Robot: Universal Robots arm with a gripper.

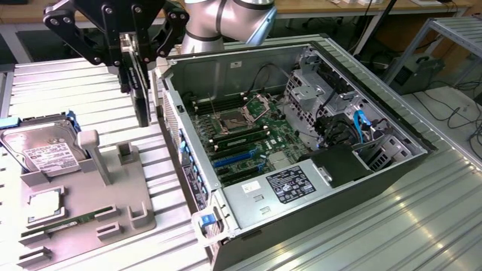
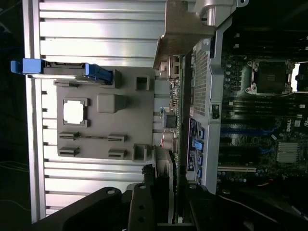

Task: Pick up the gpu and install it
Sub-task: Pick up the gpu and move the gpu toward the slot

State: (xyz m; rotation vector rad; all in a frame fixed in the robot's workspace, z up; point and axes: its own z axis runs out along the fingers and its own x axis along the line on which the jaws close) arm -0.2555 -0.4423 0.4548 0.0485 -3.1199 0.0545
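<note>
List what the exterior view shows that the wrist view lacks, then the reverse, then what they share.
Exterior view adds: the silver arm, the white label face of the hard drive, and the blue cable by the drive bays.
Wrist view adds: the gpu seen edge-on, with small components showing on its face.
Shared: the pincer shut on the gpu, which hangs upright between the grey tray and the open case; the CPU socket; the square chip lying in the tray.
</note>
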